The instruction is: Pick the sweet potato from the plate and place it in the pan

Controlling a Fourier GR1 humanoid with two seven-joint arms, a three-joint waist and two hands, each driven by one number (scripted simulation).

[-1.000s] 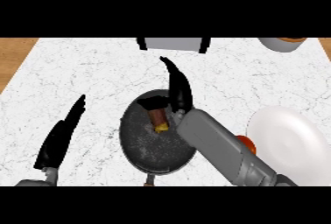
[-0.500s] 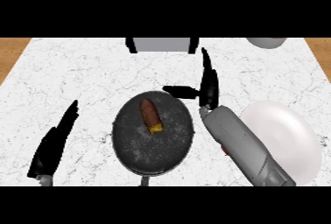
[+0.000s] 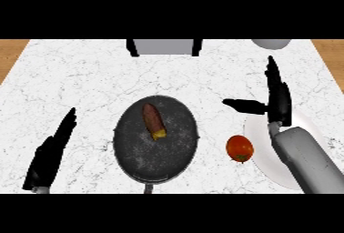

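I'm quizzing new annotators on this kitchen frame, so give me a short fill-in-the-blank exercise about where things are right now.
1. The sweet potato lies inside the ____.
2. The tomato sits on the counter between the pan and the ____.
3. The right hand has its fingers ____ and holds nothing.
4. The left hand rests to the ____ of the pan.

Missing words: pan; plate; straight; left
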